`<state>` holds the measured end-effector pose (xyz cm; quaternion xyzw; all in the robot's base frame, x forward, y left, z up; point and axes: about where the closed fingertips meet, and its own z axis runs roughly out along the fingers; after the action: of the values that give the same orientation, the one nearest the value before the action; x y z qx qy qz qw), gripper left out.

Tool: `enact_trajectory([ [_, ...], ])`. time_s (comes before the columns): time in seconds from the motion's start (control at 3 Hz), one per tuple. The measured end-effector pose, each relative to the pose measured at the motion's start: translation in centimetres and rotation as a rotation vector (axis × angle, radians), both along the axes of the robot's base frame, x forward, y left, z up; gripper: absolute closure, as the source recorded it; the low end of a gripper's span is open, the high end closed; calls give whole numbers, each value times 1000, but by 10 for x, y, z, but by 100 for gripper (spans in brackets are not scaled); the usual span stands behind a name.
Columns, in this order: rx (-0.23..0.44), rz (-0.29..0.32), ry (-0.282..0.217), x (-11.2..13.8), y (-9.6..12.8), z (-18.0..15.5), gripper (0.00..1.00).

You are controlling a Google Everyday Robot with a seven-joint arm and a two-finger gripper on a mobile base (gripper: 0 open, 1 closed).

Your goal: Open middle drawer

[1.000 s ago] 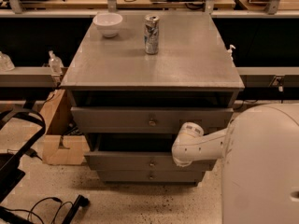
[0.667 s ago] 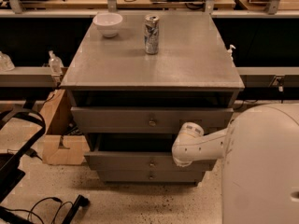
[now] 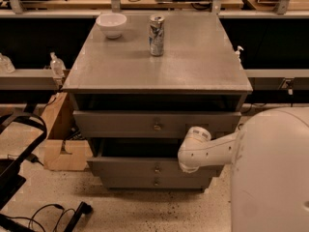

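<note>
The grey cabinet (image 3: 157, 66) has three drawers. The middle drawer (image 3: 140, 167), slim with a small brass knob (image 3: 157, 168), stands pulled out, with a dark gap above its front. The taller top drawer (image 3: 120, 123) also stands out a little. The lowest drawer (image 3: 135, 181) is in. My white arm reaches in from the right, and my gripper (image 3: 192, 152) is at its rounded end, in front of the right part of the middle drawer, right of the knob.
A white bowl (image 3: 111, 24) and a drink can (image 3: 156, 28) stand on the cabinet top. A cardboard box (image 3: 60, 151) and cables (image 3: 43, 211) lie on the floor at left. My white body (image 3: 273, 173) fills the lower right. Benches run behind.
</note>
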<state>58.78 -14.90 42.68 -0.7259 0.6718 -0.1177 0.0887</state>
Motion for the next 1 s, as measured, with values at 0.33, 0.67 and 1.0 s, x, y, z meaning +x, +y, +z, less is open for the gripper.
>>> enact_trajectory([
  [0.33,0,-1,6,-4,-1,2,100],
  [0.67,1,8,34,-21,-1,8,98],
  [1.0,2,8,34,-21,-1,8,75],
])
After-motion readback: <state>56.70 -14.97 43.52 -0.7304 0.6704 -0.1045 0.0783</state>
